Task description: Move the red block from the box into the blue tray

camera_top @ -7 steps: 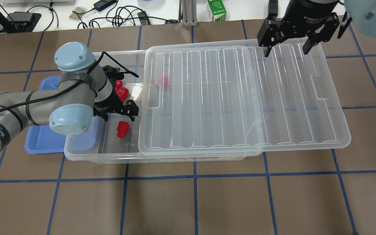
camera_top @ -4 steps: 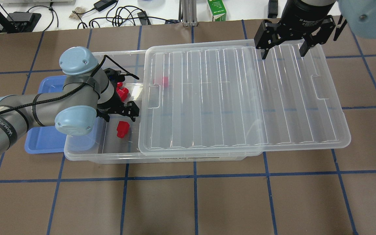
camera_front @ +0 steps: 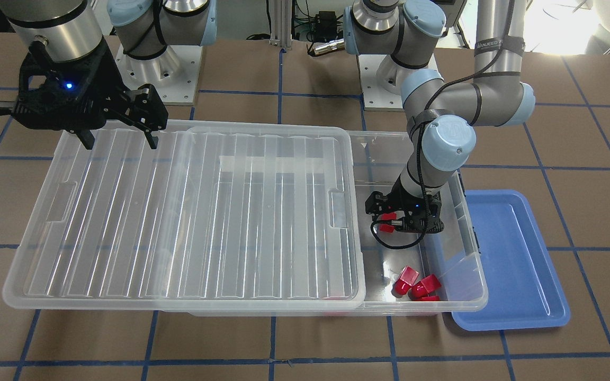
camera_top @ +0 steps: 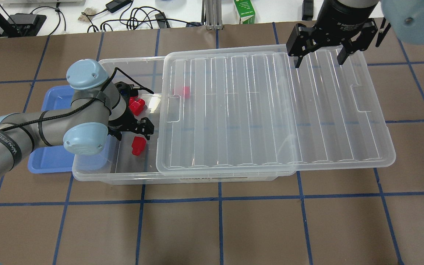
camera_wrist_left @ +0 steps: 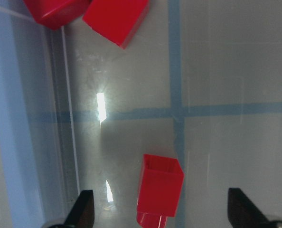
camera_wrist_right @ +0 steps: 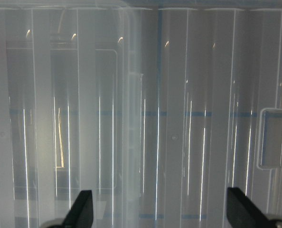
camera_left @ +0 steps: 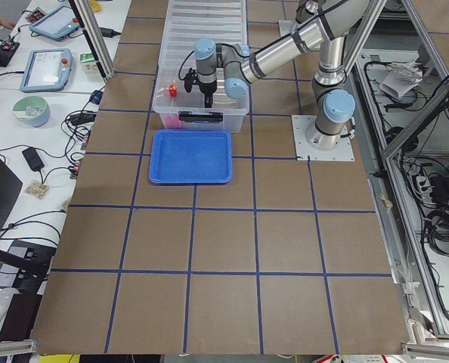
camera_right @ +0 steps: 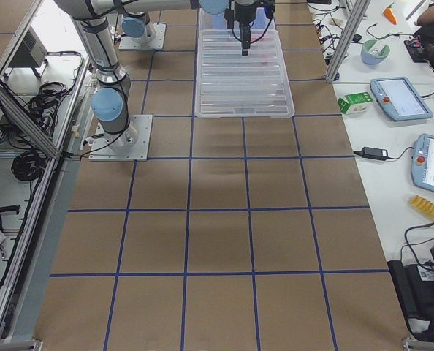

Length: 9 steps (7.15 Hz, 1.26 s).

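A single red block [camera_top: 137, 144] lies on the floor of the clear box [camera_top: 123, 177], in its uncovered left end. My left gripper [camera_top: 131, 131] is open and low inside the box. In the left wrist view the block [camera_wrist_left: 160, 190] sits between the spread fingertips [camera_wrist_left: 84, 209]. Two more red blocks [camera_top: 137, 105] lie further back, and another [camera_top: 184, 92] shows under the lid. The blue tray [camera_top: 50, 158] stands just left of the box, partly under my left arm. My right gripper [camera_top: 318, 55] is open and empty above the lid's far right corner.
The ribbed clear lid [camera_top: 271, 110] lies slid to the right, covering most of the box and overhanging its right end. The box's left wall [camera_front: 464, 248] stands between the blocks and the tray [camera_front: 511, 264]. Cables and a green carton [camera_top: 244, 13] lie beyond the table's far edge.
My left gripper has moved lower into the box, closer over the single red block, still open. My right gripper held still.
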Available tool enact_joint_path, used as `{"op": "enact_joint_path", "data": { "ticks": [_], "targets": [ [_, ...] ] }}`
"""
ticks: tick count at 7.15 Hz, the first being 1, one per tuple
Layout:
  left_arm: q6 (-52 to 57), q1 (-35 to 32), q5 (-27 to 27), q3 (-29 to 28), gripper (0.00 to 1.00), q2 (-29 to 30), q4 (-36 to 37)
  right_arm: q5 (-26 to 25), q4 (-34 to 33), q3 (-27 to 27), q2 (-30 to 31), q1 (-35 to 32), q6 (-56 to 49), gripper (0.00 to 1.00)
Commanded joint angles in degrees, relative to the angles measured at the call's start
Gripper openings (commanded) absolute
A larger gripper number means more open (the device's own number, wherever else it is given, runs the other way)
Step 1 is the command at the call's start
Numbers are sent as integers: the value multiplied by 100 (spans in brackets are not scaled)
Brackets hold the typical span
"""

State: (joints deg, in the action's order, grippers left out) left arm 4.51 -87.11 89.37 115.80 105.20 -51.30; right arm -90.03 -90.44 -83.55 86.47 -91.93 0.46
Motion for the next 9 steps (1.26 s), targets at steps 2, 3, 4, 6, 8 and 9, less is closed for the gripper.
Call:
{"op": "enact_joint_path", "data": {
  "ticks": [2, 3, 4, 6, 8, 9],
  "targets": [
    [-47, 10, -16, 91, 100, 263, 339, 3, 0, 6, 1, 0, 7, 100],
    [-90, 10, 18, 127, 94, 394, 435, -6, 0, 6, -8, 0, -11, 100],
    [-108, 10, 10, 162, 78, 404, 428, 3, 0, -3, 1, 0, -11, 100],
    [-117, -25, -43, 154, 40, 379, 436, 3, 0, 6, -8, 0, 7, 100],
    [-117, -51, -34, 145, 23, 247, 357, 3, 0, -3, -8, 0, -11, 100],
    [-117, -43, -34, 58, 19, 168, 314, 3, 0, 5, -8, 0, -11, 100]
  ]
}}
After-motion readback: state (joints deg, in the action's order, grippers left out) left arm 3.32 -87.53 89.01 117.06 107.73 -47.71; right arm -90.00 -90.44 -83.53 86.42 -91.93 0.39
